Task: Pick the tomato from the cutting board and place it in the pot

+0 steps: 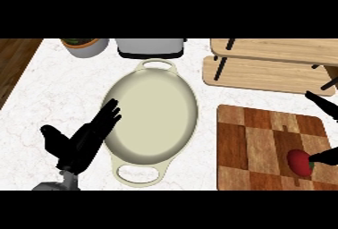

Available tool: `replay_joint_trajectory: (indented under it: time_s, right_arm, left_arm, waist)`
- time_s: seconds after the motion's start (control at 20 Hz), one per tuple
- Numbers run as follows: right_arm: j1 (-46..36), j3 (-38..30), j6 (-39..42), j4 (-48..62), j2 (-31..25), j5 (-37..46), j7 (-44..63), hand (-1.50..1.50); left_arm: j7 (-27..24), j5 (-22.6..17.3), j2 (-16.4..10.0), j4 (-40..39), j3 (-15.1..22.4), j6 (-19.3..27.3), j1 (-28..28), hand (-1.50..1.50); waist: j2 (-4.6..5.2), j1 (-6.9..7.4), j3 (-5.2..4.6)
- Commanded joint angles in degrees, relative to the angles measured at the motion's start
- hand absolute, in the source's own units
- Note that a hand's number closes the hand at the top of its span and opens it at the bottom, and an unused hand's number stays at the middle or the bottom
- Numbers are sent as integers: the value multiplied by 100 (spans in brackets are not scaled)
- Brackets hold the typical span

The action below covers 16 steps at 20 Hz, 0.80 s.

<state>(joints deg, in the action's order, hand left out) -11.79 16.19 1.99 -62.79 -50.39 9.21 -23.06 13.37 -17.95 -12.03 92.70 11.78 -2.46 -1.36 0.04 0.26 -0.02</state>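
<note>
A red tomato [300,162] with a green stem lies near the right front of the checkered wooden cutting board [259,143]. Only parts of my right hand [322,103] show at the right edge: one straight finger over the board's far right corner, another dark tip touching the tomato's right side. The tomato sits at the left end of the dark tip, and the hand looks open. The cream oval pot [152,116], with a handle at each end, stands empty in the middle of the counter. My left hand [82,143] rests open at the pot's left front rim, fingers straight and pointing away.
A light wooden rack [271,67] with black legs stands behind the cutting board. At the back are a grey appliance [150,47] and a potted plant [86,46]. The marble counter ends at the left, where dark wood [13,67] shows.
</note>
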Motion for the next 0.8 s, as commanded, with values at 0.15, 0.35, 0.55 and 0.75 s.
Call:
replay_joint_trajectory:
  time_s: [0.15,0.35,0.55,0.75]
  right_arm:
    - [298,-401,1065,-1958,-1019,-330,1460,-150]
    - [323,-462,2065,-2667,-1434,-904,2547,-150]
    - [647,-880,2261,-3519,-1588,-1477,3754,-150]
    - [878,-1134,2449,-3931,-1306,-1700,4375,-150]
  left_arm:
    - [106,38,65,142,-40,50,294,0]
    - [304,42,75,452,67,73,384,0]
    - [296,-19,19,278,-178,-15,148,0]
    - [143,170,144,45,-137,-62,115,0]
  waist:
    - [-36,-108,-10]
    - [-50,-98,-14]
    - [-35,-122,-9]
    - [-19,-75,-3]
